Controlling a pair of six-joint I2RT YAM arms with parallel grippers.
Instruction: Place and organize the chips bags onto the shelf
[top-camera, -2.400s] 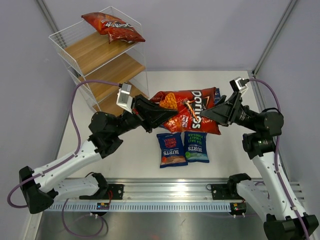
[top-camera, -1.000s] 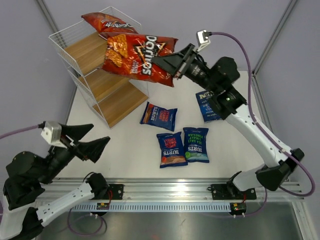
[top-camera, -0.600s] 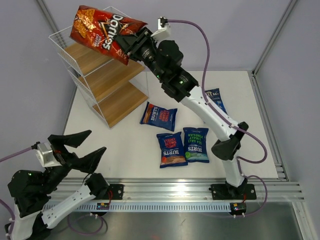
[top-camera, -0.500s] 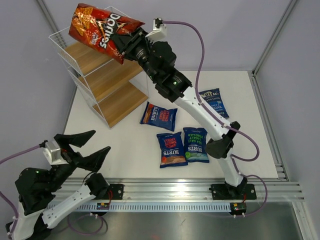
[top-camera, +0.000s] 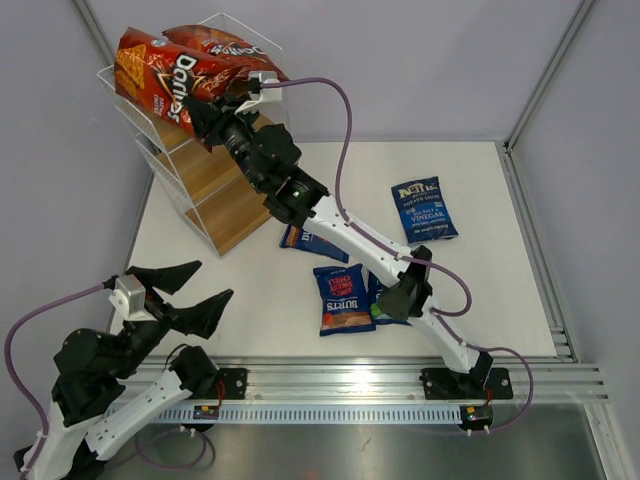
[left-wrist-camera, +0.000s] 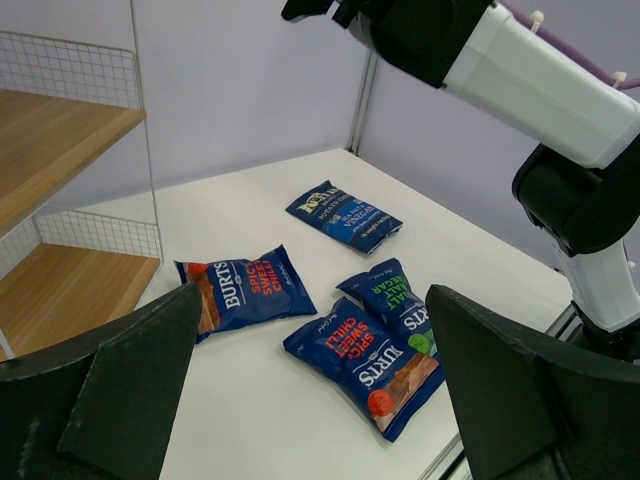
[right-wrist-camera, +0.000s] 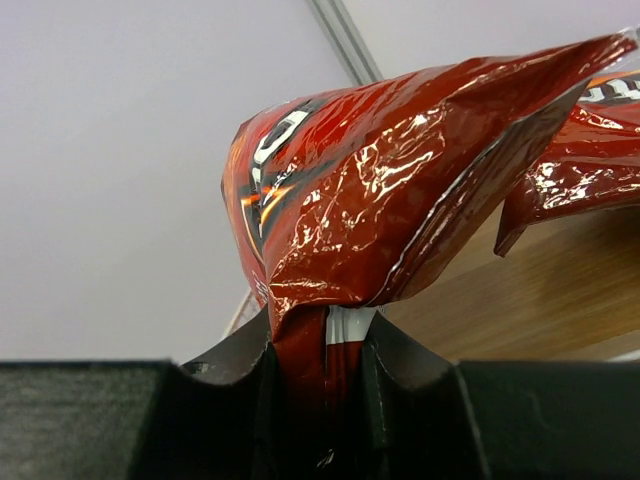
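bright, even, diffuse light fills all three views. shadows are soft and faint, lying pale on the white tabletop (top-camera: 480, 290) below the arms. the red bag (right-wrist-camera: 380, 200) pinched in the right hand (right-wrist-camera: 320, 350) shows sharp white glare along its creases just above the fingers, which are near-black, underexposed and slightly soft at the bottom edge. the left hand (left-wrist-camera: 310, 390), spread wide, frames its view with dark, blurred fingers, while the blue bags (left-wrist-camera: 370, 360) beyond them read crisp.
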